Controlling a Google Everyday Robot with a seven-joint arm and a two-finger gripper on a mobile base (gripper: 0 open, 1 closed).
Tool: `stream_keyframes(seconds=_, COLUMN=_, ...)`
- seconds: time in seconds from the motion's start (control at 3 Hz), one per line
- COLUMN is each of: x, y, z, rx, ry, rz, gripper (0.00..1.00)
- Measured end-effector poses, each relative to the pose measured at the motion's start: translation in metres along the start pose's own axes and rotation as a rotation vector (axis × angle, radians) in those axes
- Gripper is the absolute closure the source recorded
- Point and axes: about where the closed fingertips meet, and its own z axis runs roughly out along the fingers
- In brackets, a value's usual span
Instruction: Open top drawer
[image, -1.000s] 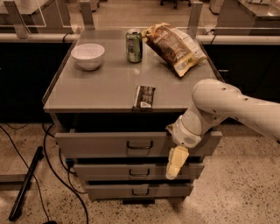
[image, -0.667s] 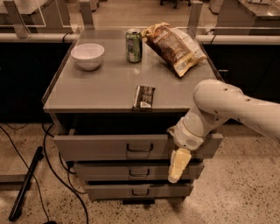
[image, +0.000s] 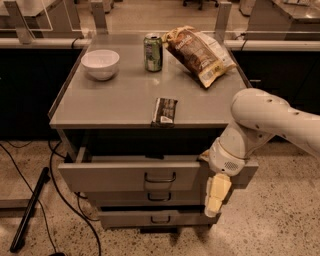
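The top drawer (image: 125, 175) is the widest grey front of the cabinet, with a small dark U-shaped handle (image: 160, 178) at its centre. It stands pulled out some way from the cabinet, with a dark gap behind its upper edge. Two narrower drawers sit below it, the middle one (image: 159, 198) and the bottom one (image: 160, 219), both further back. My gripper (image: 216, 196) is cream-coloured and points down at the right end of the top drawer's front, right of the handle. My white arm (image: 265, 120) comes in from the right.
On the cabinet top (image: 120, 100) lie a white bowl (image: 100, 63), a green can (image: 153, 52), a chip bag (image: 197, 54) and a dark snack bar (image: 164, 111) at the front edge. Cables and a black rod (image: 30, 210) lie on the floor to the left.
The top drawer has slid further out toward the camera. My gripper and forearm have moved outward with its right end.
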Motion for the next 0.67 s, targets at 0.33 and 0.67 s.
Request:
stream_keyframes(seconds=0.33, x=0.0105, y=0.0167, z=-0.0094, rx=-0.085, ry=0.014, rz=0.006, gripper=0.00)
stream_keyframes(seconds=0.67, x=0.0128, y=0.0252, z=-0.0162, rx=-0.133, ry=0.019, rz=0.002, gripper=0.00)
